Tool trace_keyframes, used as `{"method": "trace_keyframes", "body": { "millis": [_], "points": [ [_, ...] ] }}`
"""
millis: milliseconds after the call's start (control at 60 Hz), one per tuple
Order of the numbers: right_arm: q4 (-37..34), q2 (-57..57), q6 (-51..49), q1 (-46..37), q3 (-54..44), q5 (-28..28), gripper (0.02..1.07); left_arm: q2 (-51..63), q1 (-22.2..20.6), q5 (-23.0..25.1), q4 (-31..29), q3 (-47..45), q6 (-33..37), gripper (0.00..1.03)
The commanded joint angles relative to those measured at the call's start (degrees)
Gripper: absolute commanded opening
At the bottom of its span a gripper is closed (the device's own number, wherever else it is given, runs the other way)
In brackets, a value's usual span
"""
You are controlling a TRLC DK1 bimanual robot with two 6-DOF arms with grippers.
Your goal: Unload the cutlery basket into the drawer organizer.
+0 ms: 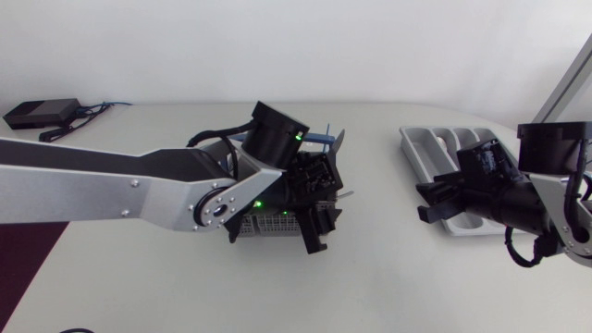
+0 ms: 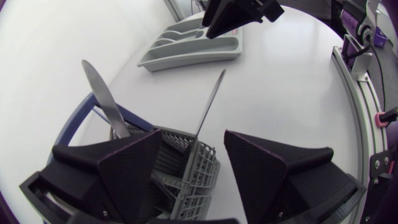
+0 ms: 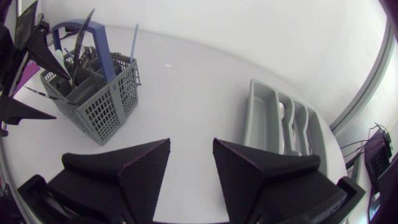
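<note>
The grey cutlery basket point(image 1: 268, 222) with a blue handle point(image 1: 319, 140) stands mid-table, and several pieces of cutlery stick up out of it. My left gripper point(image 1: 319, 203) hangs right over it, open. In the left wrist view its fingers point(image 2: 124, 168) straddle a basket point(image 2: 196, 177) corner, and a thin knife blade point(image 2: 209, 102) rises in the gap without touching them. A broader knife point(image 2: 102, 99) stands beside one finger. My right gripper point(image 1: 427, 202) is open and empty at the near edge of the grey drawer organizer point(image 1: 418, 148). The organizer point(image 3: 255, 118) holds some light cutlery point(image 3: 282, 112).
A black box with cables point(image 1: 42, 113) lies at the table's back left corner. Bare white tabletop point(image 1: 379, 240) lies between the basket and the organizer. The right arm's body covers the organizer's near end in the head view.
</note>
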Motion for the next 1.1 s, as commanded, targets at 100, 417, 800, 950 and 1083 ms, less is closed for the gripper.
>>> {"method": "trace_keyframes", "body": {
  "millis": [100,417,800,950,1083],
  "points": [
    [1.49,-0.40,-0.84,0.28,-2.86,-0.87,0.54,2.86,-0.83,-0.41,1.42,2.59,1.69,0.55],
    [2.37,-0.31,-1.37,0.19,-3.39,-1.04,0.54,4.71,-0.39,-0.41,2.57,3.30,3.00,0.39],
    [3.60,-0.13,-1.63,0.28,-4.27,-1.04,0.54,5.67,-0.13,-0.41,3.53,2.68,3.97,0.15],
    [3.42,-1.01,-1.63,0.28,-4.53,-1.31,0.54,6.03,0.05,-0.41,4.06,2.68,3.97,0.04],
    [2.90,-3.21,-1.63,1.33,-4.71,-1.74,0.54,4.88,0.13,-0.41,3.88,2.68,3.97,0.04]
  ]
}}
